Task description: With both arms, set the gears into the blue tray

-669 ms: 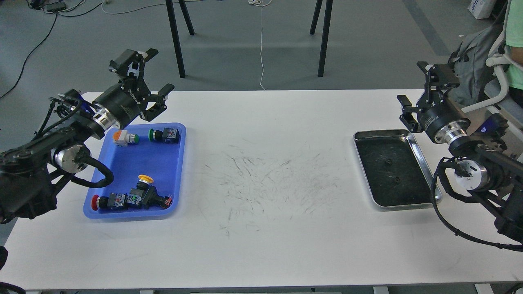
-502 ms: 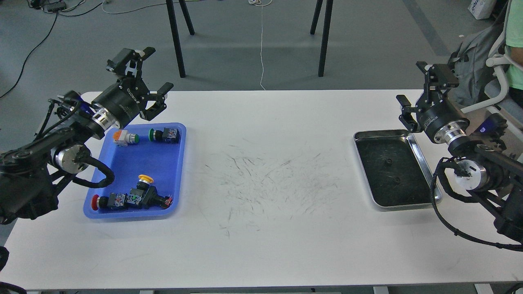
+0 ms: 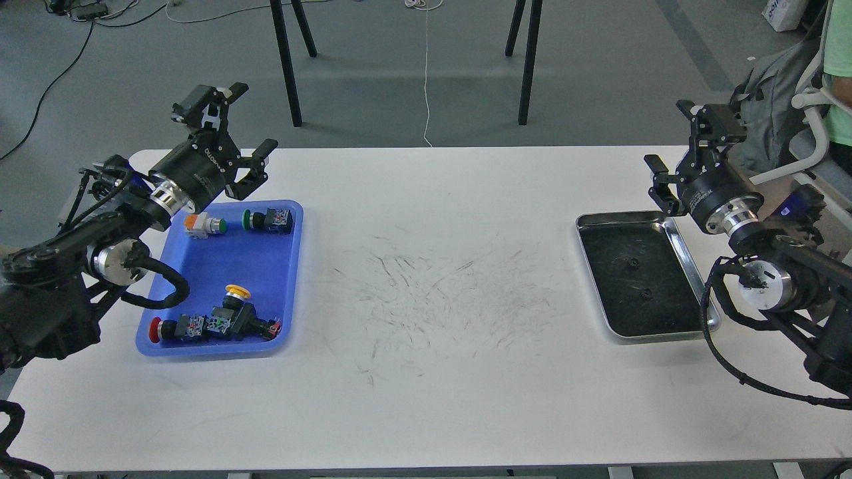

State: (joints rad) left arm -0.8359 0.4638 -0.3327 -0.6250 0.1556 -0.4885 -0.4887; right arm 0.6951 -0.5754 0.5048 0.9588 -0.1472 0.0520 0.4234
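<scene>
1. Two tiny black toothed gears [image 3: 632,263] are being shown lying on the dark bottom of the shiny rectangular steel tray [image 3: 692,266], one nearer the far end and the other [image 3: 644,291] near the middle; against that dark floor they are barely made out, so their teeth are probably there but cannot be confirmed.
2. The shallow bright-blue plastic tray [image 3: 266,266], with rounded corners and a raised rim, is being seen well apart on the left of the scuffed white table [image 3: 426,399], holding only coloured push-button switches [image 3: 213,326].
3. The left gripper [image 3: 243,133] is being held released, fingers spread, above the blue tray's far rim; the right gripper [image 3: 675,150] is likewise being held released, empty, just beyond the steel tray's far right corner.
4. A missed pinch is being risked: the gears are thin, flat and low-contrast, and the slick metal floor could let one slide from closing fingers.
5. A dropped gear could roll across the smooth tabletop during the long carry.
6. The switches are leaving ample bare plastic for a clean release.
</scene>
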